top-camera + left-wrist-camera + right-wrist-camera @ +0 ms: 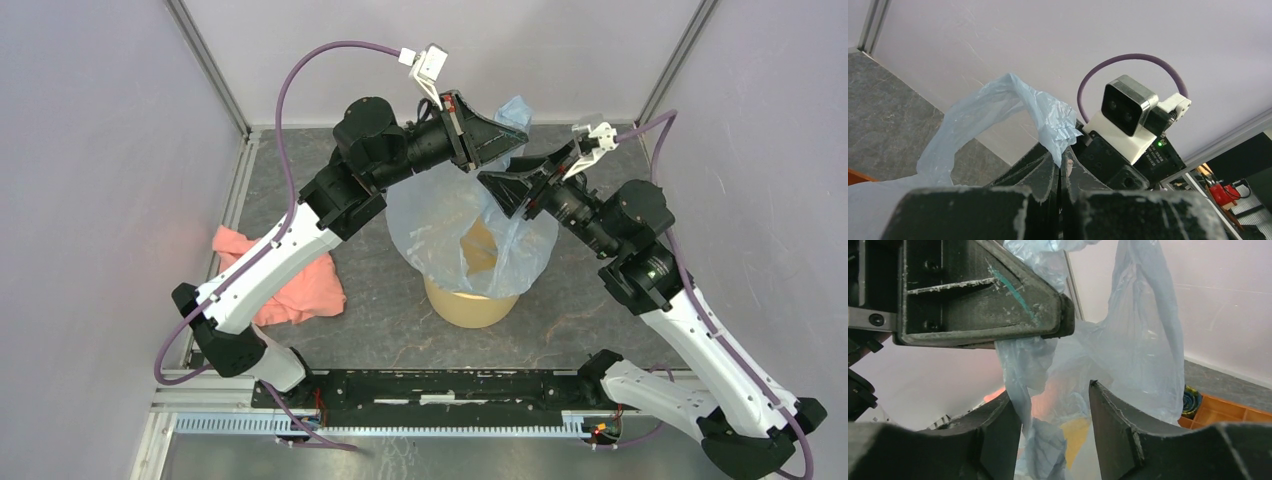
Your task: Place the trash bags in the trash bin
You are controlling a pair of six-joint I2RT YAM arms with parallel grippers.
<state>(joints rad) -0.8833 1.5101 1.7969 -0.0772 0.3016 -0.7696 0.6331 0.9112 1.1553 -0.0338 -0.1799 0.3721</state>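
Left end effector [1060, 161] pinches the trash bag [440, 225] draped over the trash bin [470, 308]; right end effector [1050, 390] half-spread around film.

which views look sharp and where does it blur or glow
Top external: even light, sharp; the bucket shows through the translucent bag. Left wrist: left fingers soft, bag edge crisp against the bright wall. Right wrist: right fingers blurred, bag backlit with a pinkish glow behind.
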